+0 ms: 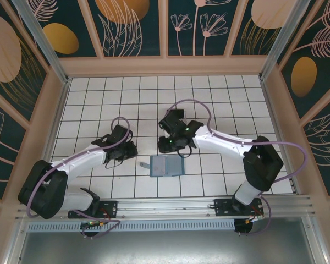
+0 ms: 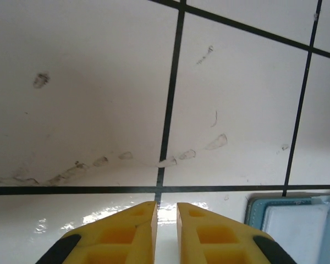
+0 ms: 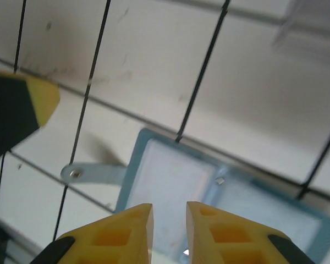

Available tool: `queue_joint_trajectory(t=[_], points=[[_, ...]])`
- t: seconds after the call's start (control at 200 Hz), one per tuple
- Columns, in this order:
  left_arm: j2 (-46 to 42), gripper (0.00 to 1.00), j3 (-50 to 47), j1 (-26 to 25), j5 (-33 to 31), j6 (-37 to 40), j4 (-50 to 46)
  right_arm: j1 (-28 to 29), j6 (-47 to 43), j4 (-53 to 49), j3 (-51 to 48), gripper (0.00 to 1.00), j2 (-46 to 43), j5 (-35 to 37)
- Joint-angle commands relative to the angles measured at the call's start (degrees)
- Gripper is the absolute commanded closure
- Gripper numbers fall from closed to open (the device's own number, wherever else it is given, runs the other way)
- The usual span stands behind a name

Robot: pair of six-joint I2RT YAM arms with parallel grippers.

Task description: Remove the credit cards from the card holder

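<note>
The card holder (image 1: pixel 166 165) lies open and flat on the white tiled floor, slate-blue, its strap tab (image 1: pixel 143 164) pointing left. A pale whitish credit card (image 3: pixel 168 179) with faint pinkish marks sits in its left half. My right gripper (image 1: pixel 173 145) hovers just behind the holder; in the right wrist view its yellow fingers (image 3: pixel 169 212) stand a little apart over that card, holding nothing. My left gripper (image 1: pixel 121 152) is left of the holder, its jaws (image 2: pixel 166 212) narrowly apart over bare tile. The holder's corner (image 2: pixel 256 212) shows at that view's lower right.
Wooden-framed patterned walls (image 1: pixel 165 65) enclose the tiled floor. The strap tab's snap (image 3: pixel 74 174) lies on the tile left of the holder. A black-and-yellow finger of the left gripper (image 3: pixel 16 113) sits at the left edge of the right wrist view.
</note>
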Motion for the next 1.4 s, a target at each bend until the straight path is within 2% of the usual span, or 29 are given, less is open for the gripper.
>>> queue_joint_trajectory(t=[0.0,0.25,0.666,0.981,1.391], points=[[-1.93,0.81,-1.32,1.86,1.36,3.14,0.41,2.1,9.86,5.2,-1.88,0.76,1.7,-5.38],[-4.34,0.81,-3.75,4.02,2.26,4.14,0.69,4.56,13.54,12.94,-2.58,0.7,7.59,-11.92],[-4.45,0.81,-4.9,4.23,3.73,4.19,1.74,5.39,14.24,15.84,-4.15,0.68,12.76,-13.32],[-4.53,0.81,-4.48,4.23,4.09,4.05,1.49,5.41,14.1,13.31,-5.9,0.67,12.63,-10.9],[-3.21,0.81,-2.79,4.25,4.64,4.41,0.96,5.71,14.2,2.96,-4.22,0.66,11.01,-1.64]])
